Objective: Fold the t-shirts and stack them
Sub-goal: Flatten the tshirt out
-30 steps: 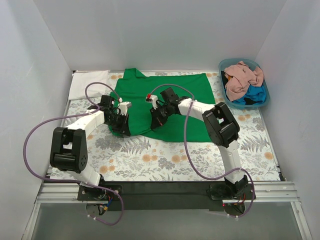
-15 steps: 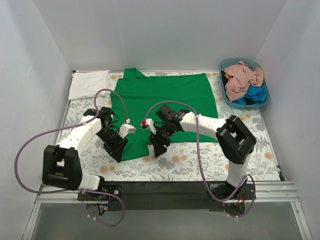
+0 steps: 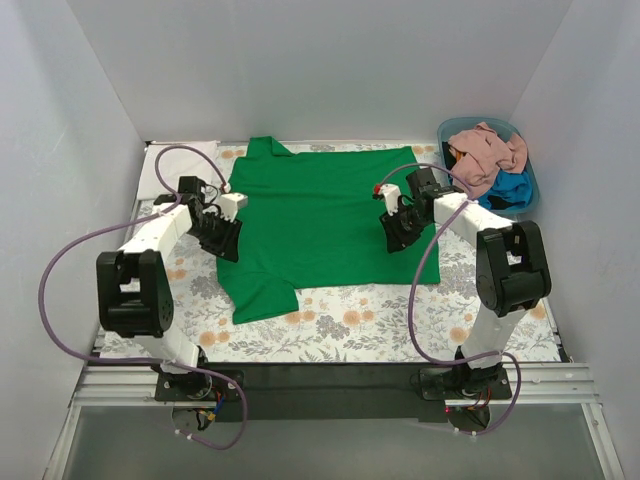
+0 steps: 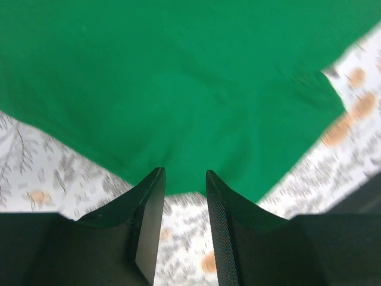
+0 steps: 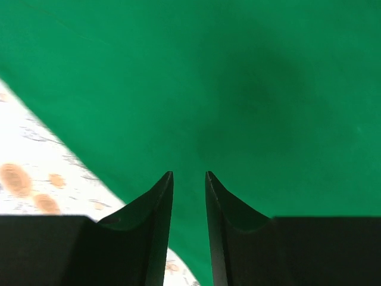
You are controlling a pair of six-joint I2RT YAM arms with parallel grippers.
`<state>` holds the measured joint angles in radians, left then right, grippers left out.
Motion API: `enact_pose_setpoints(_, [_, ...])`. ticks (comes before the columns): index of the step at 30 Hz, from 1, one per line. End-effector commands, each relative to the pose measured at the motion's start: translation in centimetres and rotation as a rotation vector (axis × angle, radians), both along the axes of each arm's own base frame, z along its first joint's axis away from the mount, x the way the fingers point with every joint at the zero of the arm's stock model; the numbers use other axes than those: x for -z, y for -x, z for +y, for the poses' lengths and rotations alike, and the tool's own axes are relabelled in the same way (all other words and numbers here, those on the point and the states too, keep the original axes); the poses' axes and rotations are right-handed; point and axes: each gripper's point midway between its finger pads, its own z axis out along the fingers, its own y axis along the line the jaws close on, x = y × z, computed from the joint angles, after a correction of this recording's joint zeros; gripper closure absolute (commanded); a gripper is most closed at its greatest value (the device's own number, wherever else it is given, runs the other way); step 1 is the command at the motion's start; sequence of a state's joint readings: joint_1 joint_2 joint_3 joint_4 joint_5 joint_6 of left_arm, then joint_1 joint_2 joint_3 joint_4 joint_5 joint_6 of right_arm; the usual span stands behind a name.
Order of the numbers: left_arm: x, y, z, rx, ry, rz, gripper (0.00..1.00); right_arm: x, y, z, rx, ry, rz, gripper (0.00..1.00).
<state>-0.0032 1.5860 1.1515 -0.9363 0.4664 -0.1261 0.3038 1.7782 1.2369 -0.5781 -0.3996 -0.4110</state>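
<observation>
A bright green t-shirt [image 3: 320, 215] lies spread flat on the floral table covering [image 3: 350, 330], with one corner [image 3: 262, 298] reaching toward the near edge. My left gripper [image 3: 227, 243] hovers at the shirt's left edge. Its jaws are slightly apart and empty, and the left wrist view [image 4: 183, 182] shows them over the cloth's edge [image 4: 178, 89]. My right gripper [image 3: 391, 238] hovers over the shirt's right part. Its jaws are narrowly apart and empty in the right wrist view [image 5: 188, 179], above green cloth [image 5: 250, 83].
A blue plastic tub [image 3: 526, 196] at the back right holds a crumpled salmon-pink shirt [image 3: 485, 155] and a blue shirt [image 3: 510, 190]. A white cloth [image 3: 175, 165] lies at the back left. White walls close in three sides.
Both grippers were low near the shirt's near hem close to the middle. They have since moved back and outward to the shirt's left and right sides, and the shirt lies flatter.
</observation>
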Motion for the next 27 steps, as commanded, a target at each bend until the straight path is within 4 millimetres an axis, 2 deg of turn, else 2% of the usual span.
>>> enact_pose_setpoints(1, [3.0,-3.9,0.7,-0.117,-0.037,-0.053,0.68,2.7,0.5,-3.6,0.007,0.148,0.023,0.67])
enact_pose_setpoints(4, [5.7,-3.2,1.5,-0.124,-0.086,-0.025,0.69,4.3,1.4,-5.3,0.02,0.188,0.057,0.69])
enact_pose_setpoints(6, [6.5,-2.5,1.8,-0.102,-0.105,-0.01,0.7,5.3,2.7,-5.8,0.011,0.206,0.087,0.69])
enact_pose_setpoints(7, [7.1,-1.3,1.9,-0.094,-0.113,0.015,0.7,5.4,3.0,-5.9,0.01,0.206,0.084,0.69])
enact_pose_setpoints(9, [7.5,-0.3,2.1,-0.069,-0.126,0.026,0.71,6.2,4.4,-6.3,0.002,0.213,0.112,0.69])
enact_pose_setpoints(12, [7.8,1.9,2.5,-0.038,-0.147,0.046,0.71,6.3,5.6,-6.5,-0.003,0.212,0.127,0.69])
enact_pose_setpoints(14, [7.5,3.4,2.4,-0.027,-0.145,0.063,0.71,5.9,6.9,-6.5,-0.007,0.2,0.135,0.68])
enact_pose_setpoints(15, [7.3,3.7,2.4,-0.026,-0.143,0.062,0.71,5.1,6.9,-6.4,-0.011,0.186,0.114,0.64])
enact_pose_setpoints(17, [6.3,4.0,2.1,-0.022,-0.118,0.047,0.7,3.6,7.1,-5.9,-0.018,0.152,0.104,0.57])
enact_pose_setpoints(18, [5.3,3.8,1.9,-0.021,-0.106,0.037,0.69,2.0,6.7,-5.6,-0.024,0.134,0.059,0.49])
enact_pose_setpoints(19, [4.5,3.5,2.0,-0.047,-0.072,0.026,0.66,0.8,6.6,-5.4,-0.034,0.12,0.046,0.45])
enact_pose_setpoints(20, [3.2,3.1,1.9,-0.049,-0.057,-0.005,0.65,-0.1,6.3,-5.5,-0.038,0.119,0.016,0.42])
enact_pose_setpoints(21, [1.5,2.7,1.8,-0.047,-0.04,-0.022,0.63,-1.5,6.2,-5.6,-0.06,0.12,-0.037,0.34])
enact_pose_setpoints(23, [-0.6,2.8,1.0,0.026,0.018,-0.068,0.56,-2.7,6.8,-6.0,-0.097,0.132,-0.063,0.27])
enact_pose_setpoints(24, [-1.8,3.9,0.7,0.065,0.033,-0.07,0.54,-3.5,7.1,-6.3,-0.138,0.142,-0.114,0.25])
enact_pose_setpoints(27, [-2.8,5.5,0.5,0.217,0.028,-0.143,0.47,-2.7,8.8,-7.6,-0.207,0.196,-0.143,0.29])
